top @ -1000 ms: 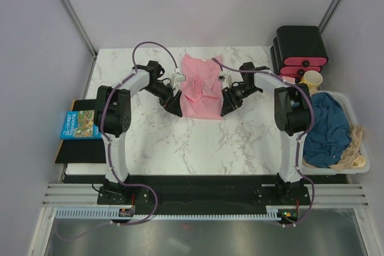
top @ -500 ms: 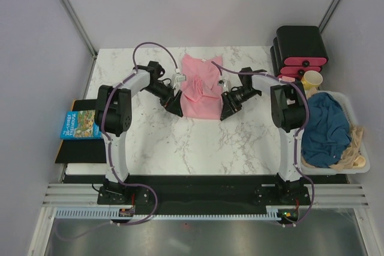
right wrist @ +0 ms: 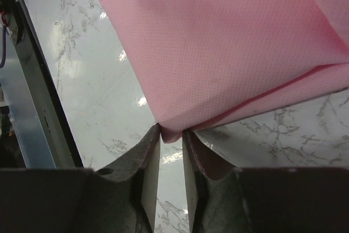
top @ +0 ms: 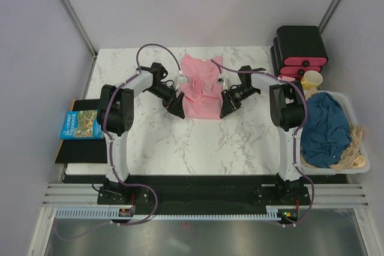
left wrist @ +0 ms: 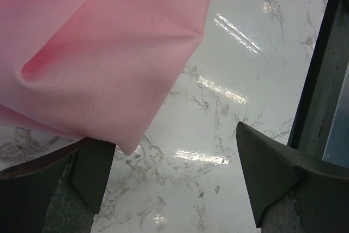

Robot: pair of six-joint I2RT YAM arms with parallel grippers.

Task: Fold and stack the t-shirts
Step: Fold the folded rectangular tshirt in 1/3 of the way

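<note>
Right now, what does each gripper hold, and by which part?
Right gripper pinches the pink t-shirt by its near corner; left gripper is open, holding nothing.

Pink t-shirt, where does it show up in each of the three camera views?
Top external: the pink t-shirt lies at the back middle of the table, between the two arms.
Left wrist: the pink t-shirt fills the upper left.
Right wrist: the pink t-shirt fills the upper right.
Shared landmark: the white marble tabletop beneath it.
</note>
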